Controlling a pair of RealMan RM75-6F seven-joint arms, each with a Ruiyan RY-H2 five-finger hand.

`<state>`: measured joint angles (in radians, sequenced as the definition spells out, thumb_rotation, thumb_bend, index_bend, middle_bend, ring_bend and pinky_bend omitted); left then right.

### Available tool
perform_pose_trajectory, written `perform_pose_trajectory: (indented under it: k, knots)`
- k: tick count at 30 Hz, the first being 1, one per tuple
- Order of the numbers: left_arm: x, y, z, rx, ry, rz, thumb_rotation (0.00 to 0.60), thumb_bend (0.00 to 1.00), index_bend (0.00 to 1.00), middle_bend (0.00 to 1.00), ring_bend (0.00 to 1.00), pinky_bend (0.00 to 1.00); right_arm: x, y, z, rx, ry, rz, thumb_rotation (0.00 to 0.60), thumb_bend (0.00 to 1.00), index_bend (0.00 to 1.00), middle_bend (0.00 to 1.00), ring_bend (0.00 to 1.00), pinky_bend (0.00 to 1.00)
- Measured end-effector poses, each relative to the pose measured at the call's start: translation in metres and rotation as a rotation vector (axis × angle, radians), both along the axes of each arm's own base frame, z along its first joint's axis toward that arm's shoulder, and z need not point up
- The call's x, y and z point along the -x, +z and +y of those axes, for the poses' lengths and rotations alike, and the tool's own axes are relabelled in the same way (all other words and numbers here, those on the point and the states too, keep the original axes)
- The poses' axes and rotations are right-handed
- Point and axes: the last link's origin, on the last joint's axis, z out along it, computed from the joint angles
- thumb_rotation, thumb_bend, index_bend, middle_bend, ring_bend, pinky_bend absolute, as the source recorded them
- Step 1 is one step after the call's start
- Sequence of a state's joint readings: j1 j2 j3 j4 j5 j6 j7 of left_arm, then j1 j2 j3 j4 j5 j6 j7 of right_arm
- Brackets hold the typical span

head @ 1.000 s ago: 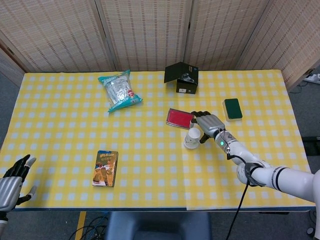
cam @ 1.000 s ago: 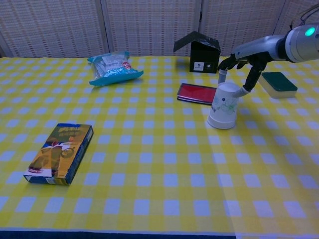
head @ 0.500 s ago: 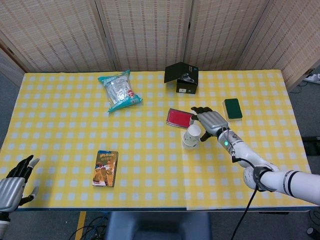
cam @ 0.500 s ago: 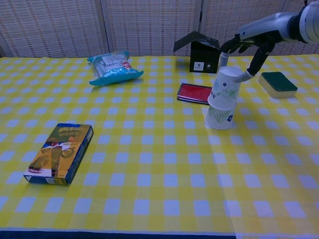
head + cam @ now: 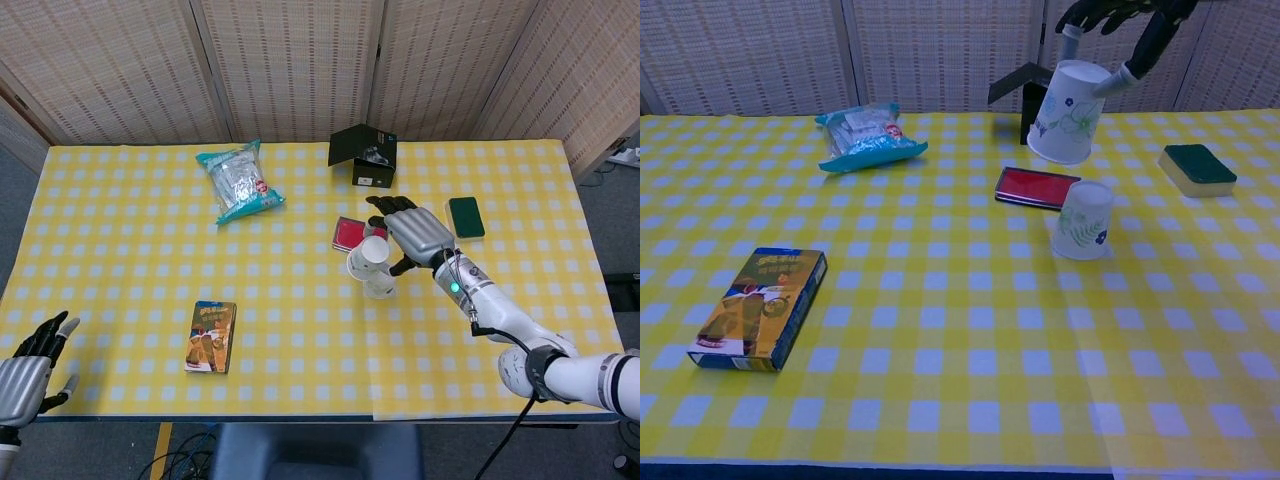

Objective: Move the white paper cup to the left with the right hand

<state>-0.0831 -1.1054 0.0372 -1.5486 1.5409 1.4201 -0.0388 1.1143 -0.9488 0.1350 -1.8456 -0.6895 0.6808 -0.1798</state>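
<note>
My right hand [image 5: 415, 235] grips a white paper cup [image 5: 366, 257] with a green leaf print, upside down and tilted, well above the table. In the chest view this cup [image 5: 1065, 98] hangs high near the top, with the right hand [image 5: 1118, 14] partly cut off by the frame edge. A second, matching cup [image 5: 1083, 220] stands upside down on the yellow checked tablecloth [image 5: 940, 400], below and slightly right of the held one. My left hand [image 5: 25, 377] hovers at the table's near-left corner, fingers spread and holding nothing.
A red flat case [image 5: 1037, 188] lies just behind the standing cup. A black open box [image 5: 1045, 105] and a green sponge [image 5: 1196, 168] sit further back right. A snack bag [image 5: 868, 135] is at the back left, a snack box [image 5: 762, 306] front left.
The right hand has risen and shifted left with the upper cup, pulling it off a second cup that stays on the table. The left hand has barely moved.
</note>
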Motion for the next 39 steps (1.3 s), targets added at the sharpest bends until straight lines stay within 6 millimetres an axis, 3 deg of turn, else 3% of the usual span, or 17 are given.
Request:
perform_pose_trajectory:
  k: [13,19,37,39]
  knots:
    - [0.002,0.012,-0.002,-0.02,-0.006,-0.04,0.6,0.38,0.0,0.0,0.06,0.2,-0.012,-0.083,-0.014,-0.094,-0.008,0.038,0.6,0.29,0.35,0.01,0.0,0.0]
    - [0.001,0.015,-0.004,-0.021,-0.013,-0.054,0.6,0.38,0.0,0.0,0.06,0.2,-0.017,-0.111,-0.02,-0.115,-0.02,0.084,0.6,0.29,0.35,0.01,0.0,0.0]
    - [0.003,0.02,-0.006,-0.026,-0.015,-0.067,0.6,0.38,0.0,0.0,0.06,0.2,-0.013,-0.136,-0.027,-0.083,-0.047,0.212,0.6,0.29,0.35,0.01,0.0,0.0]
    - [0.003,0.02,-0.006,-0.026,-0.015,-0.069,0.6,0.38,0.0,0.0,0.06,0.2,-0.012,-0.137,-0.027,-0.087,-0.052,0.217,0.6,0.29,0.31,0.0,0.0,0.0]
